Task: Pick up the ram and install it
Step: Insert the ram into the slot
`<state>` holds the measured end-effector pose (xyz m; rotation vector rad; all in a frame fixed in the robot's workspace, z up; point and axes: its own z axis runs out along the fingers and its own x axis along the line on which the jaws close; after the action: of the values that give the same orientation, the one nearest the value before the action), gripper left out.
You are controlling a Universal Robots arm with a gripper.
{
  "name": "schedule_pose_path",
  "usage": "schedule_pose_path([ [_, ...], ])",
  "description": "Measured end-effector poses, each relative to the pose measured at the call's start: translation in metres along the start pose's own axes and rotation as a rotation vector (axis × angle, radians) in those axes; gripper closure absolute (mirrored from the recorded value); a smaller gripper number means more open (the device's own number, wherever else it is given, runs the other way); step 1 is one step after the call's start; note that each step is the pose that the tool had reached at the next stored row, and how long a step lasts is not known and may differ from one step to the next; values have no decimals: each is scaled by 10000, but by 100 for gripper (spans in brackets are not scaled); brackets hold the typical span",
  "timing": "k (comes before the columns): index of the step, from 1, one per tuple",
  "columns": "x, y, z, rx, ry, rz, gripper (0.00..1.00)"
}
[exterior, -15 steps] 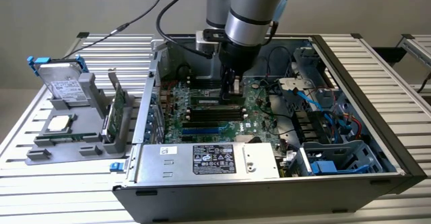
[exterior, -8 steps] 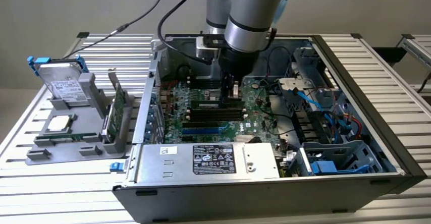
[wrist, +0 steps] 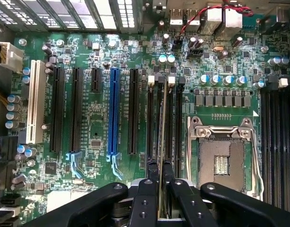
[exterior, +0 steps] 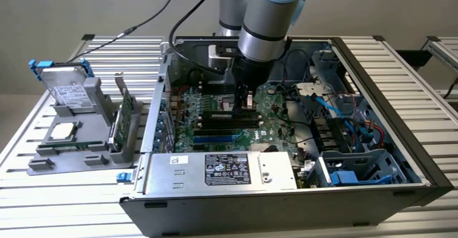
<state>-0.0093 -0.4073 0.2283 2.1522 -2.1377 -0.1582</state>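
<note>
Holder tray (exterior: 43,165): on the exterior view's left, carrying a hard drive (exterior: 68,90) with blue tabs and a green card (exterior: 125,114) standing on edge.
Motherboard (exterior: 190,125): lying flat inside the open computer case (exterior: 400,88).
Gripper (exterior: 245,101): lowered into the case, over the board.
Fingers (wrist: 147,189): pinching the ram (wrist: 162,123) between them.
Ram: on edge, lined up along the black memory slots (wrist: 150,118), just beside the CPU socket (wrist: 220,161); whether it is seated, I cannot tell.
</note>
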Motion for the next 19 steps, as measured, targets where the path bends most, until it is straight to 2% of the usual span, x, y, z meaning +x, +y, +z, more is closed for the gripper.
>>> schedule_pose_path([
  [1,0,3,1,-1,46,4,85],
  [4,0,11,2,3,123,2,85],
  [5,0,12,2,30,155,-2,85],
  [8,-2,17,7,253,307,-38,85],
  [9,-1,22,9,287,341,-55,85],
  [11,-2,37,11,299,398,-101,85],
  [16,-2,58,14,303,442,-318,85],
  [19,-4,57,28,328,455,-349,85],
])
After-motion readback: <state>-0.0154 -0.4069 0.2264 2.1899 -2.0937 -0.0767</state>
